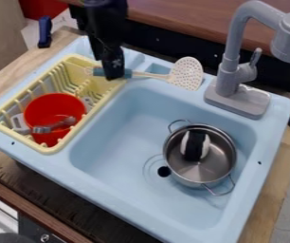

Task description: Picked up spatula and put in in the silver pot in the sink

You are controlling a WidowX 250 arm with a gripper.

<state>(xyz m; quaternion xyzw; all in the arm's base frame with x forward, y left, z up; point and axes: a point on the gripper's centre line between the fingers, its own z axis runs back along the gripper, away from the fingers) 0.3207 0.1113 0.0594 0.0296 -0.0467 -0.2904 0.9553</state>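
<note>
Gripper: black (114, 76), hanging at the back left of the sink (116, 133), across the spatula's handle; whether open or closed on it, cannot tell.
Spatula: cream, perforated head (186, 73) beside the faucet (235, 95), at the sink's back edge; outside the pot.
Pot: silver, two wire handles (218, 159); in the basin, beside the drain hole (164, 171).
Pot contents: one black-and-white item (195, 145).
Rack: pale yellow (49, 148), left in view.
Rack contents: red bowl (51, 107), grey utensil (54, 126) in it.
</note>
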